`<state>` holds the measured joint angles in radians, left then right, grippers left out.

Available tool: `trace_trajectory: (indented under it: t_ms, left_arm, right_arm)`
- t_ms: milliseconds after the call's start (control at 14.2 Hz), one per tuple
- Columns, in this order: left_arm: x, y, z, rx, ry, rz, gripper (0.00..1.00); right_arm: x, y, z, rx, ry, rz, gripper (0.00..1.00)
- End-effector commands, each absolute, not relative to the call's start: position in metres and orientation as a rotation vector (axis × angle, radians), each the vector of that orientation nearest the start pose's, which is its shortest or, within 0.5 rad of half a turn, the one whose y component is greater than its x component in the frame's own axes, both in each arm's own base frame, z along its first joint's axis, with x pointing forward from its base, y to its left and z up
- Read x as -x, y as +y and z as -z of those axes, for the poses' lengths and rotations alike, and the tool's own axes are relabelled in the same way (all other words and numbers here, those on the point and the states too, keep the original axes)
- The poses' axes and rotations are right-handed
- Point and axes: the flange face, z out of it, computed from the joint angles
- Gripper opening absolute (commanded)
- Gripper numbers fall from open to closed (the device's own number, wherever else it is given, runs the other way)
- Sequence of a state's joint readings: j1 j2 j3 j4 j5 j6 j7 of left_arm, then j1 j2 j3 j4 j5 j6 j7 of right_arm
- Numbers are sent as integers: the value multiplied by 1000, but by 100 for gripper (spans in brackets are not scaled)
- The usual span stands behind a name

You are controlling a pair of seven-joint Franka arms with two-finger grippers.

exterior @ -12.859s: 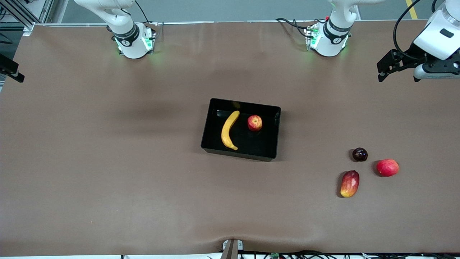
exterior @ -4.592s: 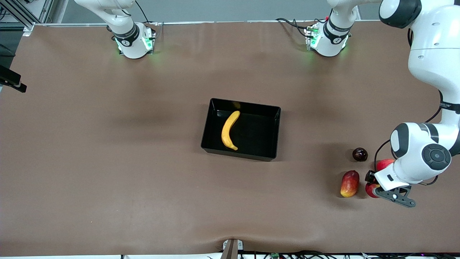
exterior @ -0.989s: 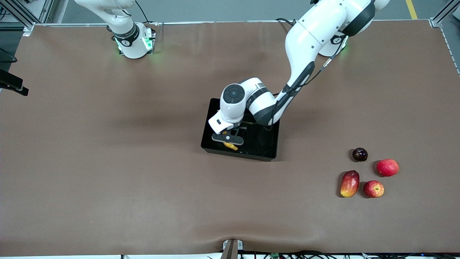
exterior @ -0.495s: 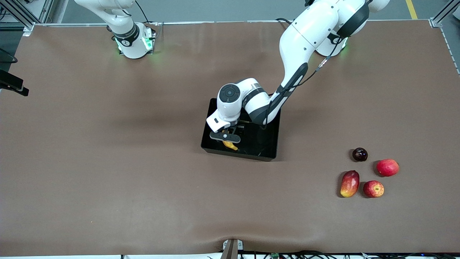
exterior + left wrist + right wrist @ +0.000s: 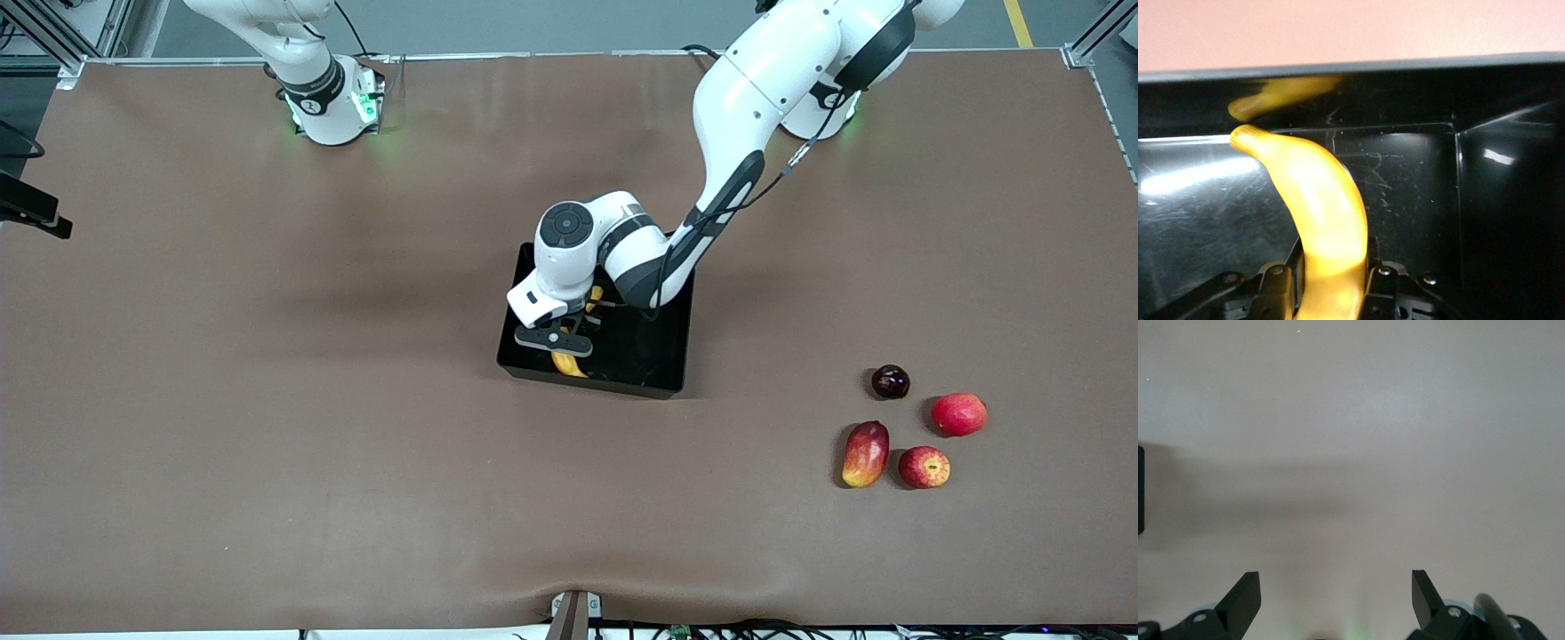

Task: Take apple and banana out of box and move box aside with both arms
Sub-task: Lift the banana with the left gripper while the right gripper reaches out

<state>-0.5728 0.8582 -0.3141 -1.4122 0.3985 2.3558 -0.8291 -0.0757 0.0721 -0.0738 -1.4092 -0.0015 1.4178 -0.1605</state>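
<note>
One banana [image 5: 569,363]; one black box [image 5: 660,354]; one apple [image 5: 924,467]; one mango [image 5: 865,453]; one plain red fruit [image 5: 958,414]; one dark round fruit [image 5: 890,381]; two robot arms.

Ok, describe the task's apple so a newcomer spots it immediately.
Start at the black box mid-table, then go toward the left arm's end of the table to the cluster of four fruits. The apple lies nearest the front camera, beside the oblong mango. It alone is small, round and red with yellowish patches and a stem dimple.
</note>
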Motion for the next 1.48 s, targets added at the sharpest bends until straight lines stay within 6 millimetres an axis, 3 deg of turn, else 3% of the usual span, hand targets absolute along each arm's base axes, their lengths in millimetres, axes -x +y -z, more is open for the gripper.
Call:
trace_trajectory:
  t_ms: [0,353,424,565,636,848,989,1201,1413]
  left_arm:
    - [-514,-533,-252,3141,335,296,0]
    - [-521,-524,-290,3114,321,318,0]
    - [-522,-524,-302,3120,328,333,0]
    - [-530,-511,-324,3100,315,331,0]
    - [-535,-502,-340,3093,325,337,0]
    - [-562,-455,-386,3109,355,280,0]
    - [-584,-414,-404,3113,357,228,0]
    - [-614,-354,-408,3073,371,161,0]
    - [-634,-297,-384,3042,395,82,0]
  right_arm:
    - [-557,-81,-648,3125,-33,-88,100]
    - [-580,-60,-621,3134,-101,-110,100]
    - [-585,-60,-611,3125,-100,-135,100]
    - [-607,-54,-560,3104,-111,-269,100]
    - [-607,-55,-560,3104,-113,-267,100]
    - [-612,-59,-545,3100,-106,-305,100]
    - [-613,-44,-542,3045,-121,-298,100]
    - [-614,-24,-543,2929,-118,-276,100]
    - [-614,-4,-541,2908,-152,-282,100]
